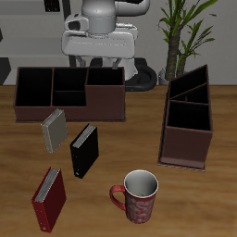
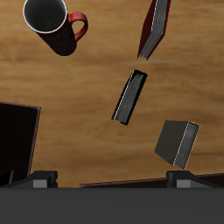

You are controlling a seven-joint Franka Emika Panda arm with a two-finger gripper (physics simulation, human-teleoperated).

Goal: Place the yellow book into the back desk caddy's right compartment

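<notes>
Thin greyish-tan hardcover yellow book [image 1: 55, 130] stood on the wooden desk [image 1: 111, 148], just in front of the long, low dark-brown back desk caddy [image 1: 69, 93].

Its roughly square right compartment [image 1: 33, 87] held nothing visible. Slim black book [image 1: 84, 151] stood beside the yellow one; dark red book [image 1: 49, 198] and red-handled mug [image 1: 139, 196] sat nearer the front edge. Claw [image 2: 109, 179] hung above, fingers [image 2: 40, 178] spread wide, gripping nothing.
</notes>
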